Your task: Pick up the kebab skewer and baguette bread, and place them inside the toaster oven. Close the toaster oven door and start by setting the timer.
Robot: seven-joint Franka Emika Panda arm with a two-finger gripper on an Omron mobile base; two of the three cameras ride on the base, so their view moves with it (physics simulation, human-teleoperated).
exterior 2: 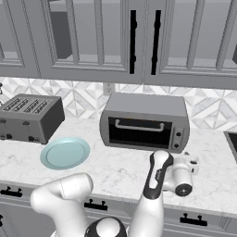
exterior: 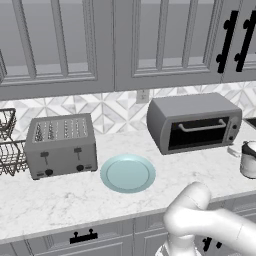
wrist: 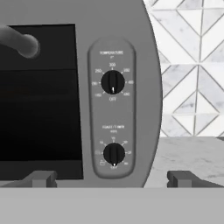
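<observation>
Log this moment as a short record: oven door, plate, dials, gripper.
oven door: shut, bar handle across the dark window
plate: bare, on the counter between the toaster and the oven
dials: temperature knob above timer knob, on the panel right of the window
gripper: open, holding nothing, facing the knob panel, fingers apart, timer knob ahead of them
skewer, bread: not on the plate

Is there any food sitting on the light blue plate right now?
No, the plate on the counter is bare, with nothing lying on it.
</observation>
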